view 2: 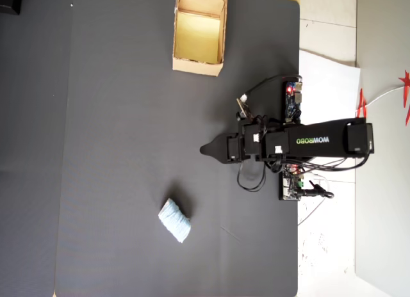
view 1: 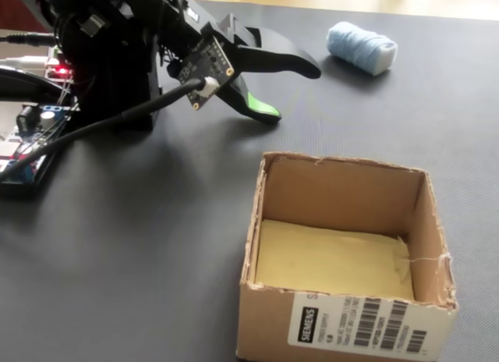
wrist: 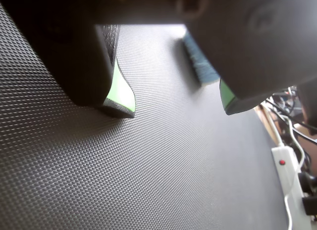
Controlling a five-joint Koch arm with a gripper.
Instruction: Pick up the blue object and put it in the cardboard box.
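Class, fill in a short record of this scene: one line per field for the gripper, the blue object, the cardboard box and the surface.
gripper: open, holding nothing, low over the mat
blue object: lying on the mat, apart from the gripper, untouched
cardboard box: open on top, nothing blue inside, yellowish floor, barcode label on one side
mat: dark, finely textured

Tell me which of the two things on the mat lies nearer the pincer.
The blue object: it lies just off the open pincer, while the cardboard box sits farther away, at the mat's edge.
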